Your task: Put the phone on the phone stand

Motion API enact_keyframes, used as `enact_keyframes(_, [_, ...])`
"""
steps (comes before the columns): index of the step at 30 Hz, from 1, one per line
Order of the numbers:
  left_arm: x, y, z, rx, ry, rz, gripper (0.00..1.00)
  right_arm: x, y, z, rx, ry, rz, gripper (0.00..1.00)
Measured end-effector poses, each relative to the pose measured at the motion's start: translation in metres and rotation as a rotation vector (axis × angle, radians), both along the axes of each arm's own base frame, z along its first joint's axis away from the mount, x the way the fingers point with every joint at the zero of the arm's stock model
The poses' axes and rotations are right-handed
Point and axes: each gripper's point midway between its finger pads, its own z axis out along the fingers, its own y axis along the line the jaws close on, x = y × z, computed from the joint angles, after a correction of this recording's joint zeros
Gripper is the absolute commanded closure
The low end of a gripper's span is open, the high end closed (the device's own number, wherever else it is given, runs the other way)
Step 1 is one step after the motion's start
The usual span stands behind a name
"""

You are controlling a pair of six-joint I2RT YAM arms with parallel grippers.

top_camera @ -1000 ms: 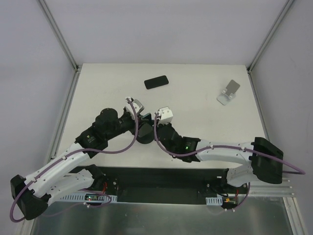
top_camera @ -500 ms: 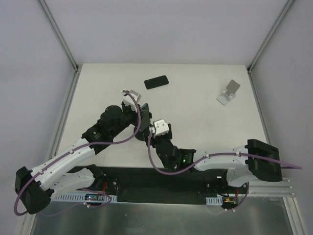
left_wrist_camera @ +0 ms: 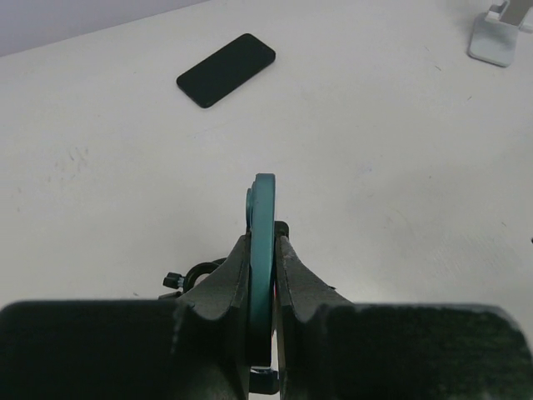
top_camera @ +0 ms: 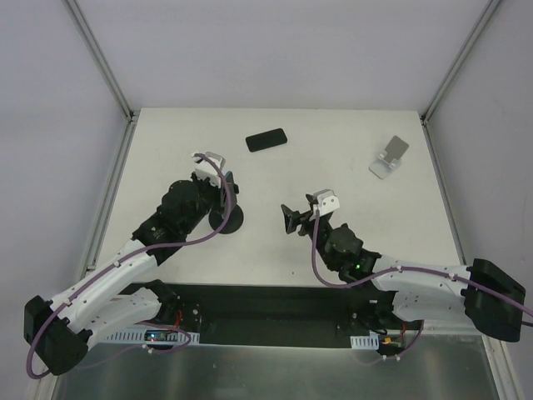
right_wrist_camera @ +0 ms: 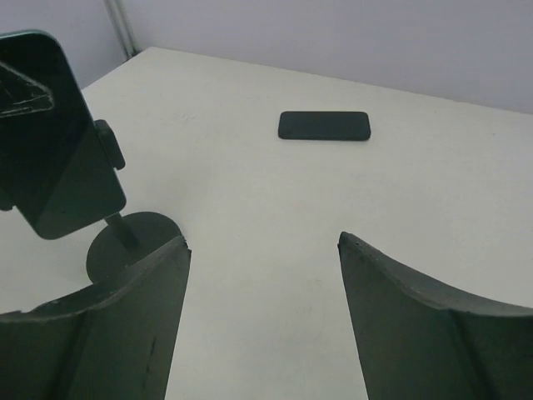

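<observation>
Another thing [top_camera: 266,139] lies flat at the far middle of the table, a slim black slab; it also shows in the left wrist view [left_wrist_camera: 226,70] and the right wrist view [right_wrist_camera: 324,126]. Another stand [top_camera: 389,157], silver-grey folded metal, stands at the far right, apart from the slab, and is cut by the frame edge in the left wrist view [left_wrist_camera: 500,33]. My left gripper [top_camera: 226,193] [left_wrist_camera: 262,242] is shut on the teal-edged phone in a black holder, the phone stand. My right gripper [top_camera: 291,218] [right_wrist_camera: 262,242] is open over bare table with nothing between its fingers.
The black holder's round disc base [top_camera: 229,221] rests on the table left of centre; the phone [right_wrist_camera: 50,133] and the base [right_wrist_camera: 133,242] show left of my right fingers. Metal frame posts [top_camera: 104,62] rise at the back corners.
My right gripper has opened and drawn back to the right, away from the black holder. The left arm has shifted the holder slightly left, still gripping the phone in it.
</observation>
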Motion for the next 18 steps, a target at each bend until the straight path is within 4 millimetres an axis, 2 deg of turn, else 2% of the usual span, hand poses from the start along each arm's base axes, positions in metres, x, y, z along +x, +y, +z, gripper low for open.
enact_keyframes(6, [0.006, 0.019, 0.001, 0.021, -0.022, 0.042, 1.00, -0.003, 0.011, -0.008, 0.039, 0.042, 0.079, 0.26])
enact_keyframes(11, [0.015, 0.028, 0.003, 0.028, -0.036, 0.001, 1.00, 0.001, 0.016, -0.019, 0.047, 0.083, 0.107, 0.26])
enact_keyframes(18, [0.057, 0.046, 0.005, 0.035, -0.060, -0.106, 1.00, -0.005, 0.032, -0.038, 0.029, 0.138, 0.198, 0.26])
